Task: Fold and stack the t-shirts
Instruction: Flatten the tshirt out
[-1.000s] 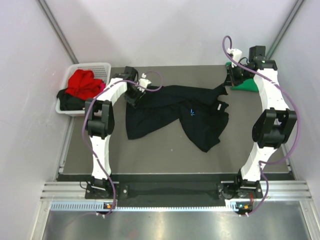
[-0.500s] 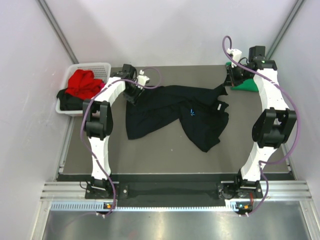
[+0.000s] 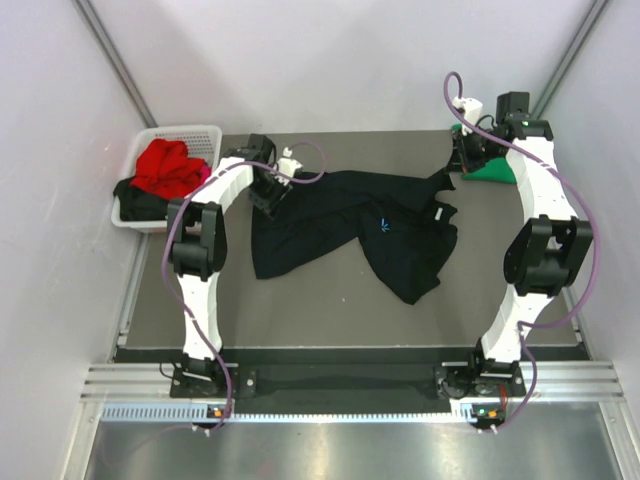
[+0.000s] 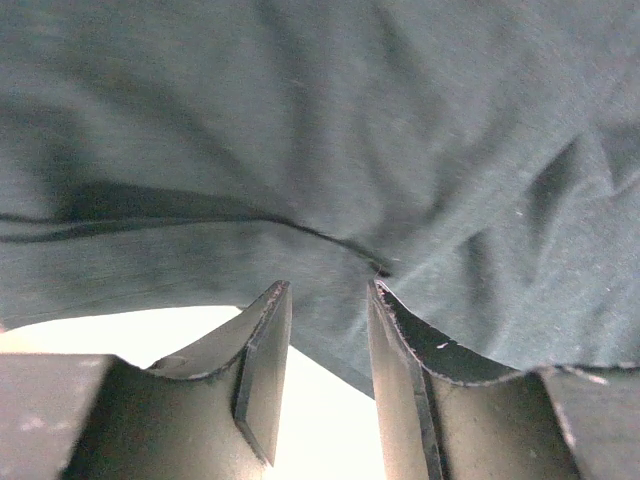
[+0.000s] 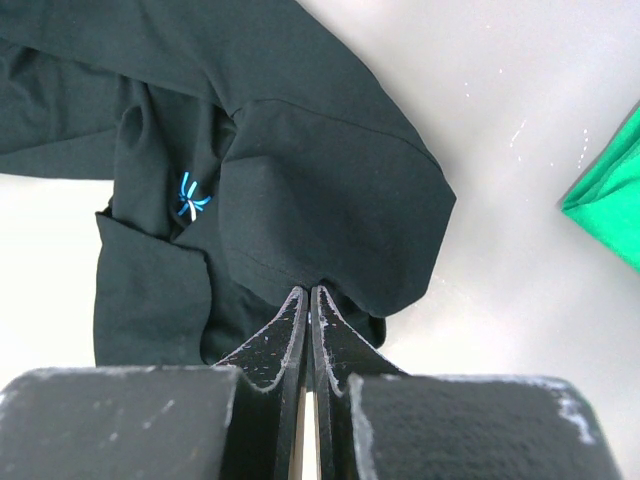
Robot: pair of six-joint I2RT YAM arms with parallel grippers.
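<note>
The large black t-shirt lies crumpled and spread across the table's middle, its tiny blue chest mark facing up. My left gripper is at the shirt's far left edge. In the left wrist view it is open, with the cloth's edge between the fingertips. My right gripper is at the shirt's far right corner. In the right wrist view it is shut and empty, held above the shirt. A green t-shirt lies folded at the far right, also in the right wrist view.
A white lattice basket stands at the far left and holds a red t-shirt on top of a black one. Grey walls close in the table on three sides.
My left gripper shifted slightly back and then returned at the shirt's left edge. The right arm and the shirt have hardly moved.
</note>
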